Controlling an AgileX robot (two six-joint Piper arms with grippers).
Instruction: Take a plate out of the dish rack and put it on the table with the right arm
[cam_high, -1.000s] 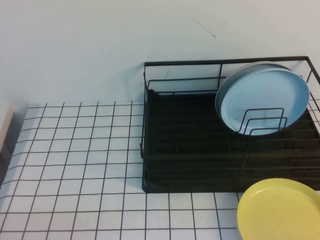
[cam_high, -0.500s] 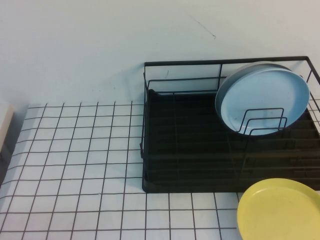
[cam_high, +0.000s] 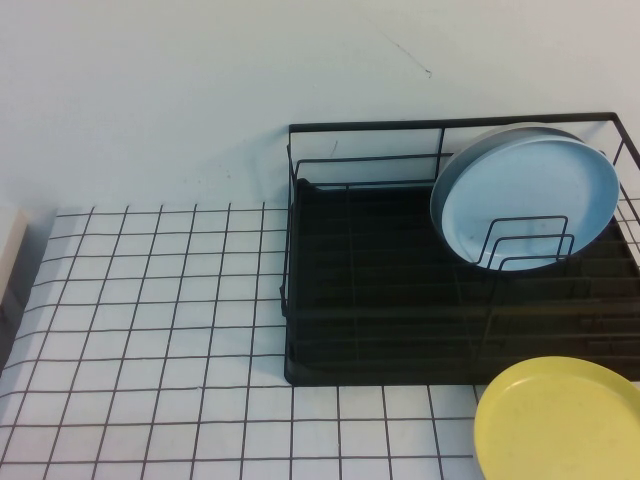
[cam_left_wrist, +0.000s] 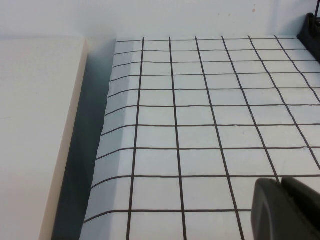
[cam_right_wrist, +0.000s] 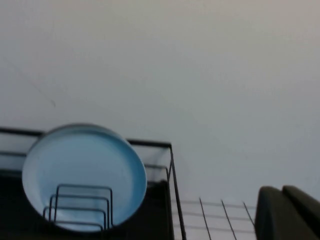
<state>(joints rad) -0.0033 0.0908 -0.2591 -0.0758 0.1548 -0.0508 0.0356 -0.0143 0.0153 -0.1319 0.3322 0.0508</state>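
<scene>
The light-blue plate (cam_high: 525, 195) stands on edge at the back right of the black wire dish rack (cam_high: 380, 290), leaning behind the wire loop dividers (cam_high: 528, 245). The right wrist view shows the plate (cam_right_wrist: 82, 170) in the rack (cam_right_wrist: 171, 185), some way ahead of my right gripper (cam_right_wrist: 282, 212). Its black fingers are together and hold nothing. My left gripper (cam_left_wrist: 281, 202) is shut and empty, low over the gridded table (cam_left_wrist: 200, 115), far from the rack. Neither gripper shows in the high view.
A yellow plate (cam_high: 560, 420) lies flat at the front right, over the rack's front edge. An off-white slab (cam_left_wrist: 35, 130) lies beside the table's left edge. Gridded table (cam_high: 150, 330) stretches left of the rack. A pale wall stands behind.
</scene>
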